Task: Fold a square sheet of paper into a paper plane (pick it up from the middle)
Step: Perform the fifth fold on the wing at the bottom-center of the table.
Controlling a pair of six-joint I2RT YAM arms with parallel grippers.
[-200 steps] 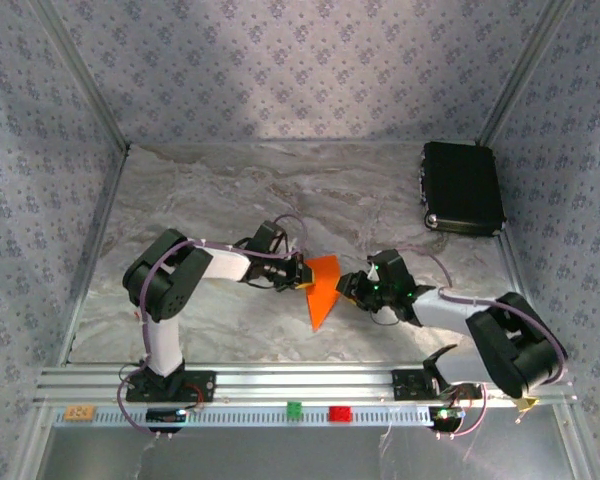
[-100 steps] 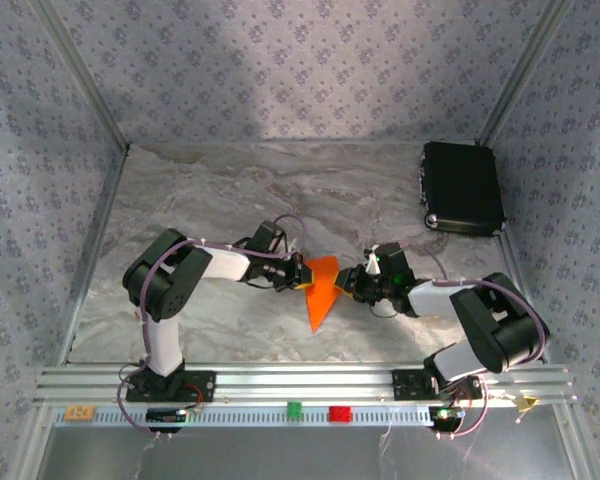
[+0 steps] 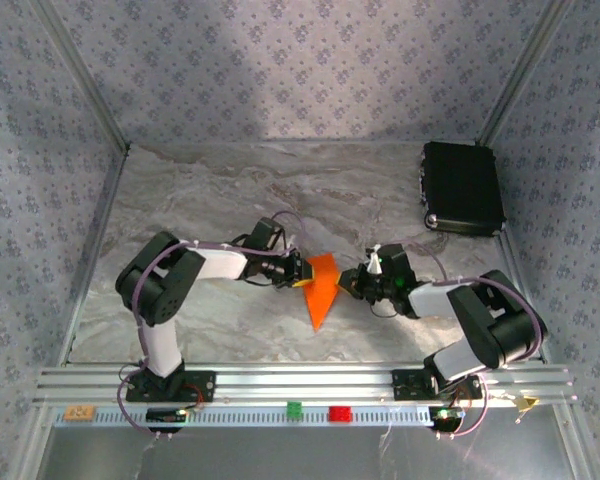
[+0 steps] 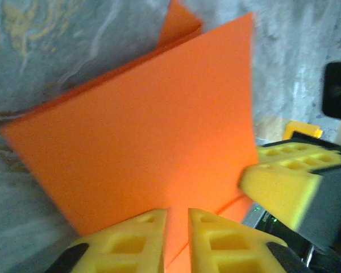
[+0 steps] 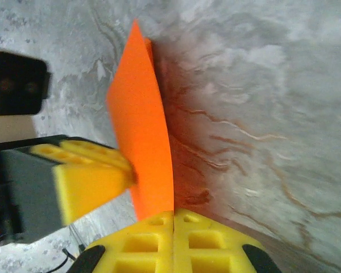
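1. Patterned blue-grey fabric walls [image 3: 300, 70]: enclose the bench on three sides, well apart from both claws.
2. Grey marbled tabletop [image 3: 230, 190]: lies under both claws.
3. Silver slotted aluminium rail [image 3: 280, 385]: runs across the near edge, behind both claws, and carries the arm bases.
4. Two black-and-white arms: the left arm [image 3: 165, 290] and the right arm [image 3: 490, 325] reach inward, so the claws face each other at mid-table.
5. Black rectangular hard case [image 3: 463, 187]: lies flat, well beyond the right claw and off to its right.
6. Bright orange paper sheet [image 3: 321, 285], folded to a pointed shape: stands between the two claws, its point aimed back toward the rail (the folded layers show best from the left wrist).
7. Left claw [image 4: 177, 216], yellow foam pads: stands narrowly apart, with the lower edge of the orange paper sheet lying in the gap. It sits just to the left of the right claw.
8. Right claw [image 5: 173, 216], yellow foam pads: pressed together on the edge of the orange paper sheet, pinching it. From its wrist camera, a pad of the left claw touches the sheet's far face.
9. Small red block [image 3: 339, 412], small green block [image 3: 294, 408] and small yellow-orange block [image 3: 78, 411]: sit on the front strip, behind both claws; the last is far to the left of the left claw.
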